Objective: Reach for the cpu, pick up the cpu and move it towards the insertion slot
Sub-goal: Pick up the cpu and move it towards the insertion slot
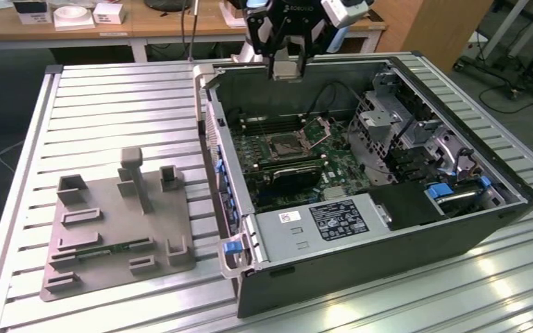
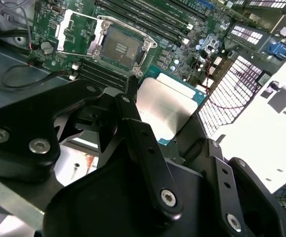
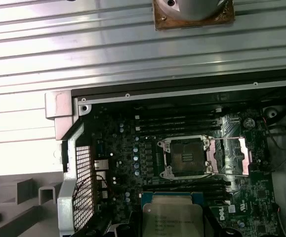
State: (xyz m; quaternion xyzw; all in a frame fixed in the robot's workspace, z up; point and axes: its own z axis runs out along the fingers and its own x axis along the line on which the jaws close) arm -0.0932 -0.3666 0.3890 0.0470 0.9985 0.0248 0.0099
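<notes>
My gripper [image 1: 286,67] hangs over the far rim of the open computer case [image 1: 488,229], shut on the cpu [image 1: 286,70]. In both wrist views the cpu [image 2: 166,104] [image 3: 172,217] is a flat square chip with a silver top and a blue-green rim, clamped between black fingers [image 2: 133,123]. The insertion slot [image 1: 282,146] [image 2: 119,47] [image 3: 184,158] lies below on the green motherboard [image 1: 341,170]. It is a dark square socket in a shiny frame, with its metal retention bracket [image 1: 326,127] [image 3: 230,156] swung open beside it. The cpu is well above the slot and off to one side.
Long memory slots [image 3: 177,123] run beside the socket. A drive cage [image 1: 405,132] and a power supply [image 1: 341,218] fill the case's near and exterior-view right parts. A grey fixture tray [image 1: 119,229] sits on the slatted metal table [image 1: 109,111] at the exterior view's left.
</notes>
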